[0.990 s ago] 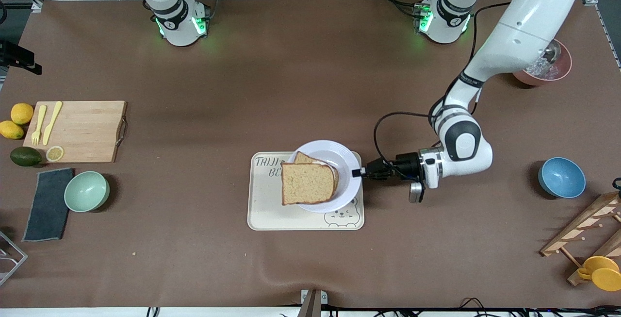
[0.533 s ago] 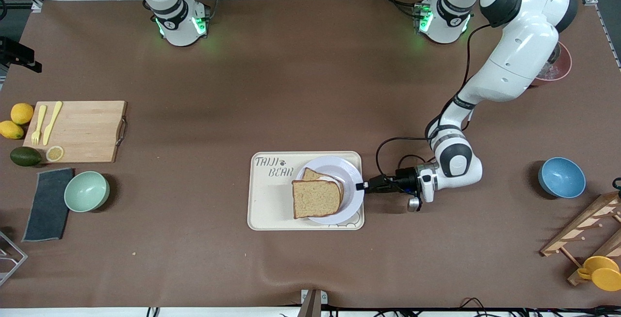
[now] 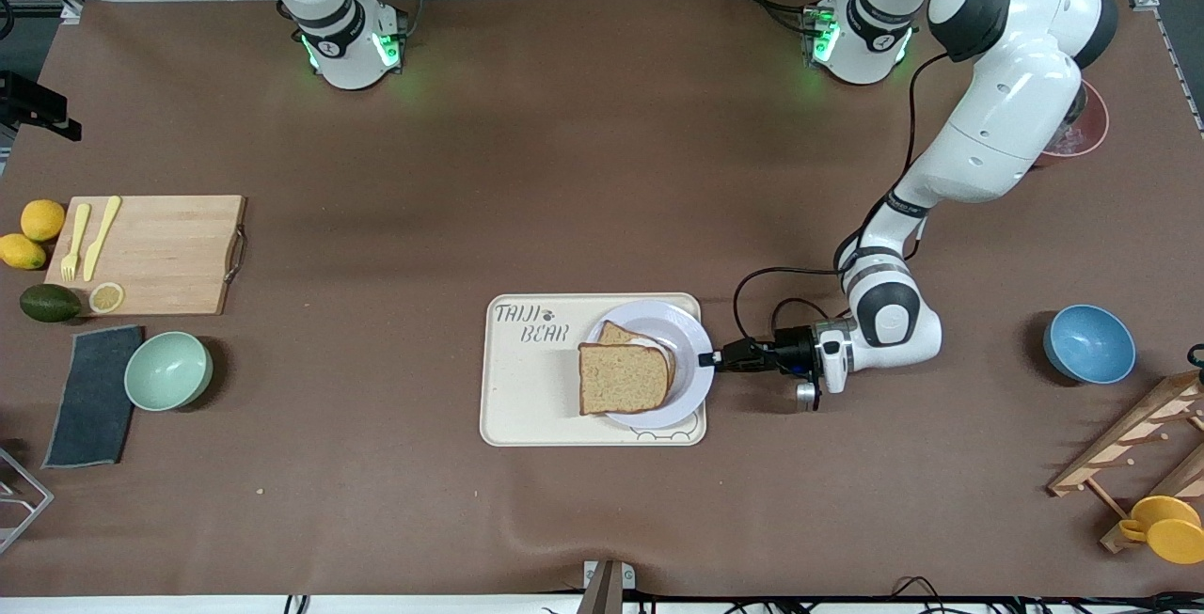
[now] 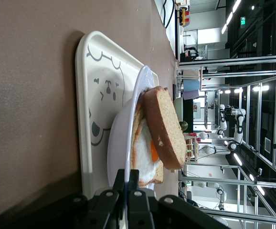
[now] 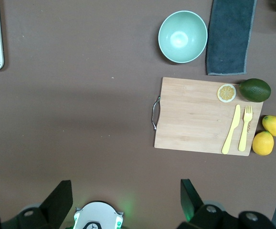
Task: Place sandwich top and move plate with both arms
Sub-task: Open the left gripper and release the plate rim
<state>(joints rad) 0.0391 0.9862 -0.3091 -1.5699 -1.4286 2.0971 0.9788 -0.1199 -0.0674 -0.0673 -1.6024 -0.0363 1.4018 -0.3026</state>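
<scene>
Now the left gripper (image 3: 707, 359) has its jaws pinching the rim of the plate (image 3: 691, 337) at the edge toward the left arm's end of the counter (image 3: 564, 172). That plate sits on the tray (image 3: 527, 407), tilted in the left wrist view, and carries the sandwich top (image 3: 623, 377) over an egg slice (image 4: 145, 155). Up high, the right gripper (image 5: 126, 198) waits with jaws spread wide over the board (image 5: 200, 117).

We are seeing glossy white arms (image 3: 997, 116) with black joints, green lights glowing at their bases (image 3: 353, 45), and a black cable (image 3: 752, 280) looping.
</scene>
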